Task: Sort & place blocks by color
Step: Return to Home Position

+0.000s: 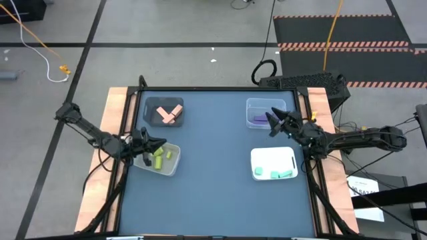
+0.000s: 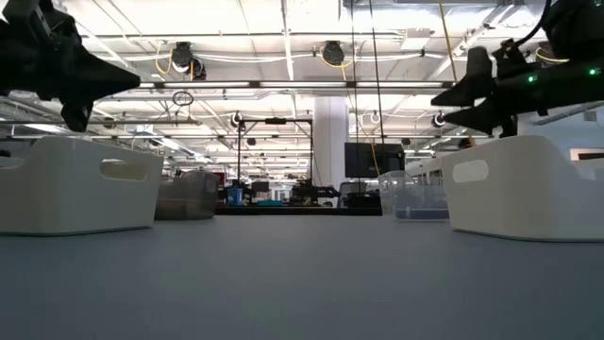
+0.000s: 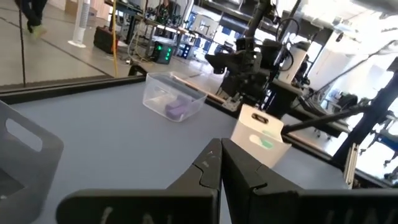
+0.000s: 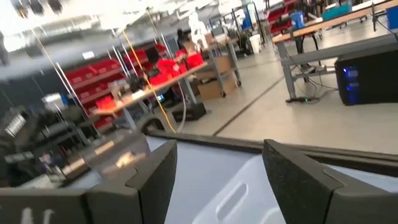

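The blocks lie sorted in bins. Salmon-orange blocks [image 1: 169, 115] are in the dark grey bin [image 1: 152, 105], purple ones [image 1: 259, 119] in the clear bin [image 1: 256, 103], yellow-green ones [image 1: 159, 159] in the pale bin [image 1: 170, 167], and teal ones [image 1: 283, 174] in the white bin [image 1: 273, 155]. My left gripper [image 1: 162, 142] [image 3: 219, 163] is shut on nothing above the far edge of the yellow-green bin. My right gripper [image 1: 271, 125] [image 4: 217, 171] stands open with nothing between its fingers, above the near edge of the clear bin.
Wooden rails [image 1: 115, 127] run along the table's left and right sides. The middle of the dark mat [image 1: 213, 160] between the bins has no object on it. In the low view both grippers [image 2: 127, 83] [image 2: 448, 104] hang above the bin rims.
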`<state>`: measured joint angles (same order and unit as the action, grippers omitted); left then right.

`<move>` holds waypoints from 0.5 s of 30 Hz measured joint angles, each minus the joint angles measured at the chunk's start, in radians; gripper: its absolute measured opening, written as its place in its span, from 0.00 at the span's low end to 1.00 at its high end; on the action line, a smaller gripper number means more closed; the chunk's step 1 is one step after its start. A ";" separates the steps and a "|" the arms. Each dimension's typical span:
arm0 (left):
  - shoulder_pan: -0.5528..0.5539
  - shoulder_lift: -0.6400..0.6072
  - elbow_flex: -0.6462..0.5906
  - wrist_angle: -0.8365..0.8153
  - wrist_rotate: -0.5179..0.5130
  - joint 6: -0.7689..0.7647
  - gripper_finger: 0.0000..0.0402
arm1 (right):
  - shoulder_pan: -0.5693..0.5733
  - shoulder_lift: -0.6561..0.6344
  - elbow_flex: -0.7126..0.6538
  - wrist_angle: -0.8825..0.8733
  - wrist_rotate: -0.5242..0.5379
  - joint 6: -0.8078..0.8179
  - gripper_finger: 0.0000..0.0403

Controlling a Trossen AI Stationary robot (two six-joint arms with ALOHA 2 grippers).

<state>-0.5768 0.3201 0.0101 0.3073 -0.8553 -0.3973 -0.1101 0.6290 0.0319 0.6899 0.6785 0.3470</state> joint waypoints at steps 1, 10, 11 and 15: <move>0.008 -0.008 0.000 0.000 0.001 0.000 0.02 | 0.000 -0.018 0.000 0.000 0.000 0.000 0.57; 0.234 -0.093 0.000 0.001 -0.001 0.000 0.02 | -0.027 -0.150 0.000 0.001 0.000 0.000 0.57; 0.267 -0.099 0.000 0.001 -0.001 0.000 0.02 | -0.038 -0.162 0.000 0.001 0.000 0.000 0.57; 0.400 -0.115 0.000 0.001 -0.001 0.000 0.02 | -0.108 -0.213 0.000 0.001 0.000 0.000 0.57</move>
<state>-0.1771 0.2049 0.0105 0.3086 -0.8558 -0.3973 -0.2178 0.4162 0.0319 0.6910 0.6785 0.3473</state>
